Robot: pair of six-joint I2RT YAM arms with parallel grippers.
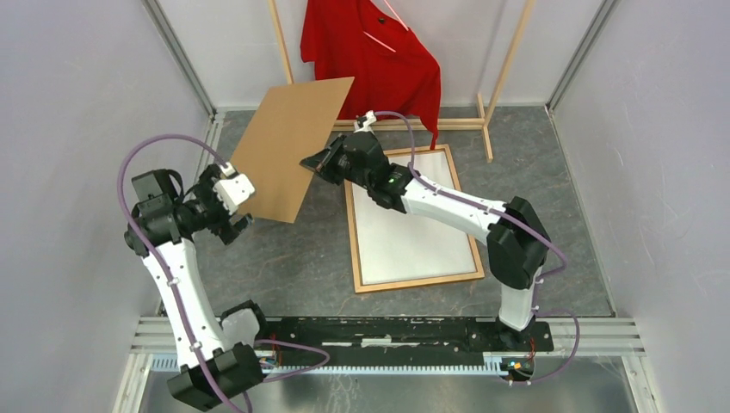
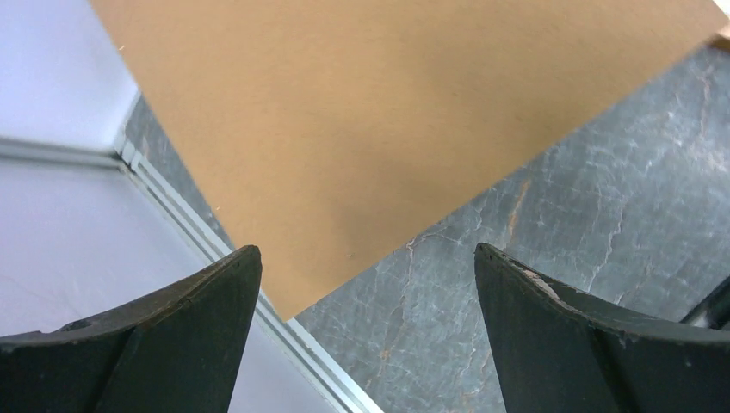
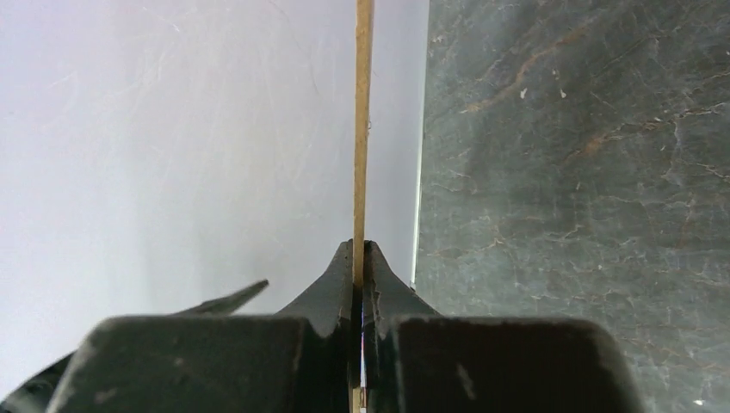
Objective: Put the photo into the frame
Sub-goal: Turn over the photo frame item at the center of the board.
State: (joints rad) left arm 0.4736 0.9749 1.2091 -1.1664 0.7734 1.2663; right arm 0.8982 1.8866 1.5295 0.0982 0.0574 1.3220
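The frame (image 1: 422,281), thin orange-brown wood, lies flat on the table right of centre. A white sheet (image 1: 413,232) fills it, apparently the photo lying white back up; no print shows. My right gripper (image 1: 312,162) is shut on the right edge of a plain brown backing board (image 1: 288,146) and holds it tilted in the air, left of the frame. In the right wrist view the board's thin edge (image 3: 363,129) runs up from the closed jaws of the right gripper (image 3: 361,249). My left gripper (image 1: 244,211) is open by the board's lower left corner (image 2: 387,112), the left gripper (image 2: 366,258) holding nothing.
A pale wooden clothes rack (image 1: 413,125) with a red shirt (image 1: 379,52) stands at the back, just behind the frame. Grey walls close in both sides, with an aluminium rail (image 2: 198,232) along the left wall's foot. The table top is grey marbled.
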